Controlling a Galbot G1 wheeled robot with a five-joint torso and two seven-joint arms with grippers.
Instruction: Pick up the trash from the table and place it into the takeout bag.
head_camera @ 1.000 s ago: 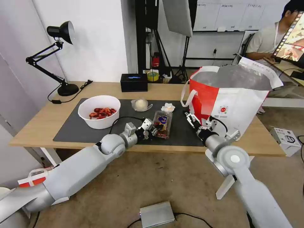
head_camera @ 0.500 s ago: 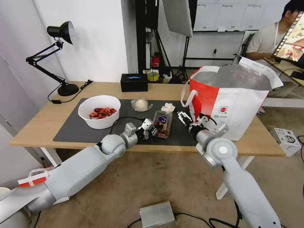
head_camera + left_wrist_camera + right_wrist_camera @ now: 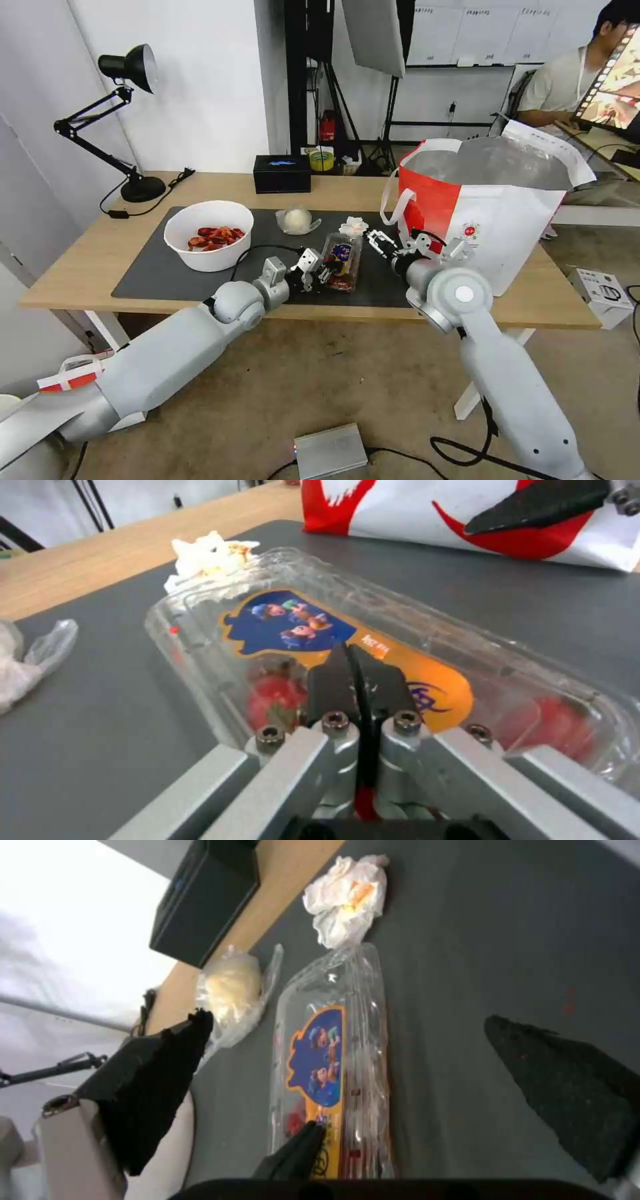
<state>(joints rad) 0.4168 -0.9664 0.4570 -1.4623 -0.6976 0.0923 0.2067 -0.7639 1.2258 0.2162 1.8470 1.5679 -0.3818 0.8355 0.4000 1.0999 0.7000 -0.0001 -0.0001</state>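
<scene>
Our left pincer (image 3: 357, 680) is closed at the clamshell box (image 3: 341, 261), likely steadying it; right pincer (image 3: 381, 241) gapes open beside it for the pickup.

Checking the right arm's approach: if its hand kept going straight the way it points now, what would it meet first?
Most likely the clear plastic box. The right hand is open and aimed across the mat at it, with the crumpled tissue just beyond the box's far end. Depth is hard to judge, so it might pass over the box.
</scene>
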